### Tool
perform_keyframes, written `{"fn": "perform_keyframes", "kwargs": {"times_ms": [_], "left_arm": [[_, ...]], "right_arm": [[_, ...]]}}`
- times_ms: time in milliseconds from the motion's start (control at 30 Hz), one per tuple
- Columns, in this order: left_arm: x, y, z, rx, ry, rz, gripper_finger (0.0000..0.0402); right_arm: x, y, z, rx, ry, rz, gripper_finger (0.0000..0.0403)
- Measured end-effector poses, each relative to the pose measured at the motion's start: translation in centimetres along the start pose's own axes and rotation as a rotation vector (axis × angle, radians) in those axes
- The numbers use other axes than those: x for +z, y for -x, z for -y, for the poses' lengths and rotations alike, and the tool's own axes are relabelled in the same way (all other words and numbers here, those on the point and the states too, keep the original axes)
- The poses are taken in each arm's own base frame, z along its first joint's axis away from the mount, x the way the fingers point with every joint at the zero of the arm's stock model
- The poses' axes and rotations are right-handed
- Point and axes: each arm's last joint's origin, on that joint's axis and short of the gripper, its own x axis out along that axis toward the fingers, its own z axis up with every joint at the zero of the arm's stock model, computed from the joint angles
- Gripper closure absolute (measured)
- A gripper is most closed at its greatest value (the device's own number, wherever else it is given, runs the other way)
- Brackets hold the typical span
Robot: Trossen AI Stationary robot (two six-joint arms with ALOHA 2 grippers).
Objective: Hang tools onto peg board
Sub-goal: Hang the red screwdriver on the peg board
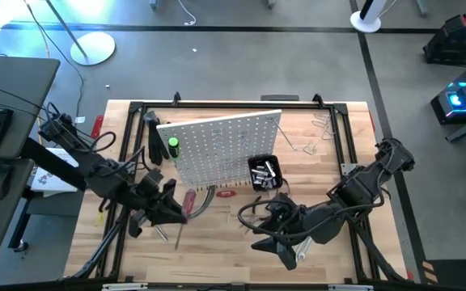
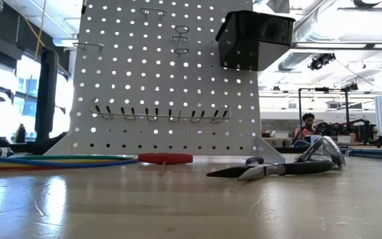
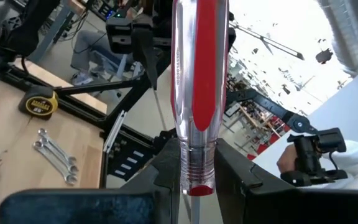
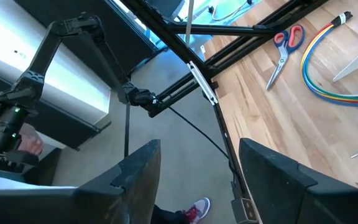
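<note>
We take the peg board (image 1: 221,149) as our landmark: the white perforated panel stands tilted near the middle of the table (image 1: 217,250), with its small black bin (image 1: 264,172) at one lower corner (holding a few silvery pieces we cannot make out).

Just in front of the board's left part, the left gripper (image 1: 171,212) is clamped narrowly on the red-handled screwdriver (image 3: 194,93); in the left wrist view the clear-and-red handle runs up from between the two fingers (image 3: 166,168), with the metal shank at the jaws. In front of the board's right part, below the bin, the right gripper (image 1: 277,252) has its fingers (image 4: 138,168) partly open with nothing between them.

In the low view, a pair of black-handled pliers (image 2: 277,169) lies on the table before the board. The red-handled scissors (image 4: 284,50) lie on the wood beside the coloured cables (image 4: 328,68). A yellow tape measure (image 3: 38,102) and silver wrenches (image 3: 58,155) rest on the table too.
</note>
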Motion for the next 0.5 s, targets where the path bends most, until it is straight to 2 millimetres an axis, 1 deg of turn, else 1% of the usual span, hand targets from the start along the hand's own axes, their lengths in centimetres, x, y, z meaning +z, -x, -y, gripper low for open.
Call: {"fn": "perform_keyframes", "kwargs": {"times_ms": [333,500], "left_arm": [[-0.6,-0.9,0.0,-0.003,-0.021,0.003,0.0345],[-0.5,-1.3,-0.2,0.002,-0.029,0.014,0.0345]], "right_arm": [[0.0,0.0,0.0,0.0,0.001,0.0,0.019],[0.0,0.0,0.0,-0.004,0.04,0.007,0.019]]}}
